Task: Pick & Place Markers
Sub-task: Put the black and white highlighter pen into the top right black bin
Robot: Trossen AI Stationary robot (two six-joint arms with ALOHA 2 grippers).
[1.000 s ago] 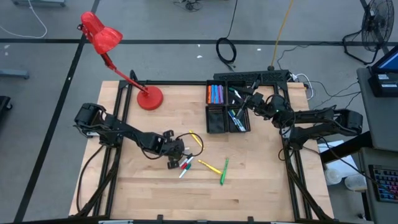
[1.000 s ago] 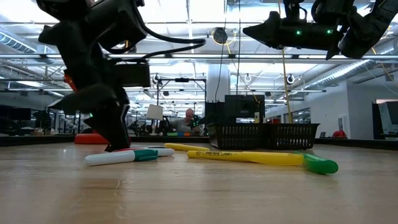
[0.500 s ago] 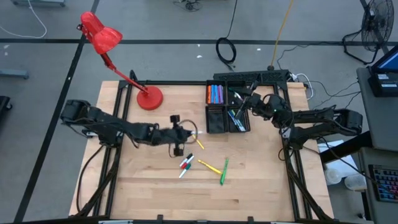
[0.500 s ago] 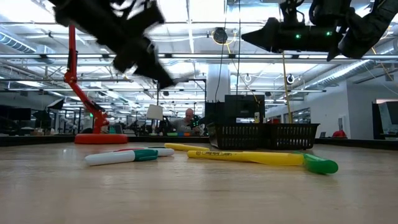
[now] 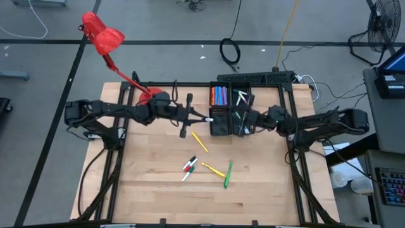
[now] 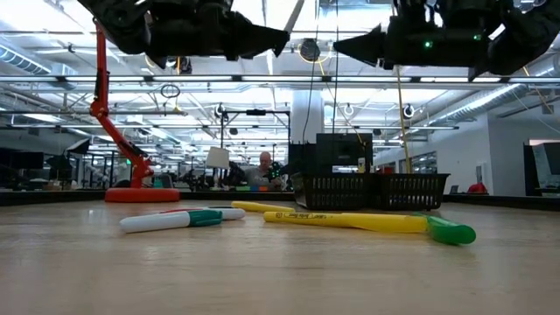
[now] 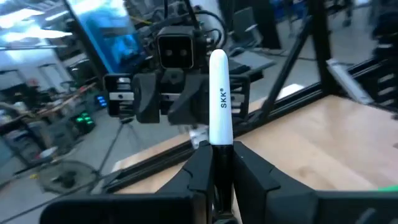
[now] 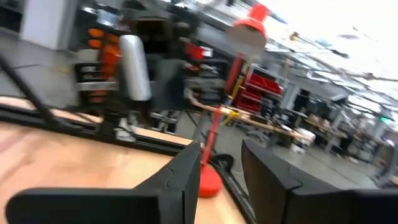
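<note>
My left gripper (image 5: 197, 118) hangs in the air just left of the black tray (image 5: 211, 111), shut on a white marker (image 7: 219, 99). My right gripper (image 5: 243, 123) is open above the tray's right side, facing the left gripper; its fingers (image 8: 180, 180) stand apart and empty. Blue, purple and orange markers (image 5: 219, 96) lie in the tray's far left compartment, with others in the right-hand compartments. On the table lie a yellow marker (image 5: 199, 141), red and green-capped ones (image 5: 188, 167), another yellow (image 5: 214, 170) and a green one (image 5: 227, 174). My left gripper pinches the white marker by its black cap end (image 7: 219, 144) between the two fingers. The fingers lie level and point toward the table's right; the marker runs on along them. It is lifted clear, and its rounded free end (image 7: 217, 59) points at the right gripper.
A red desk lamp stands with its base (image 5: 152, 100) at the table's far left, and the left arm passes over it. The tray (image 6: 367, 188) sits at the far middle. Bare wood lies along the near edge and at the table's left.
My left gripper has risen from the loose markers near the table's middle with the white marker in its hold. It has moved toward the far edge and the tray and turned from pointing down to level. My right gripper has shifted a little toward the left gripper.
</note>
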